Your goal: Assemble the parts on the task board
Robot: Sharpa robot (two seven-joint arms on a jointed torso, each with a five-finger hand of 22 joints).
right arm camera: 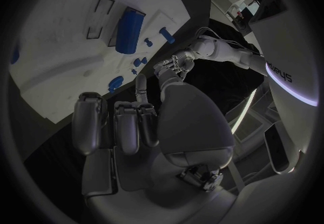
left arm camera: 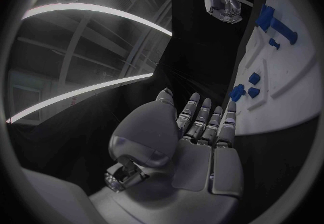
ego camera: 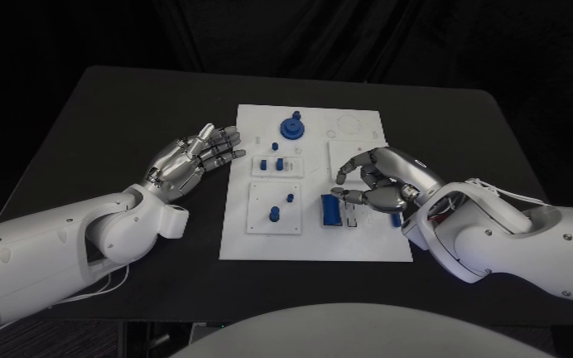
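– Why is the right hand (ego camera: 380,181) over the task board (ego camera: 358,246)?
– Fingers curled, holding nothing, poised by the blue block (ego camera: 329,210) at five o'clock. The left hand (ego camera: 191,162) hovers spread and empty over the worktop (ego camera: 119,109) at nine.

My left hand (ego camera: 191,162) is hovering thumb up with its fingers (ego camera: 221,144) stretched out and slightly spread, holding nothing, the left arm (ego camera: 72,238) reaching in behind it. My right hand (ego camera: 380,182) is hovering palm down, its fingers (ego camera: 353,165) curling inward and downward with nothing between them, the right arm (ego camera: 496,238) bending behind the wrist.
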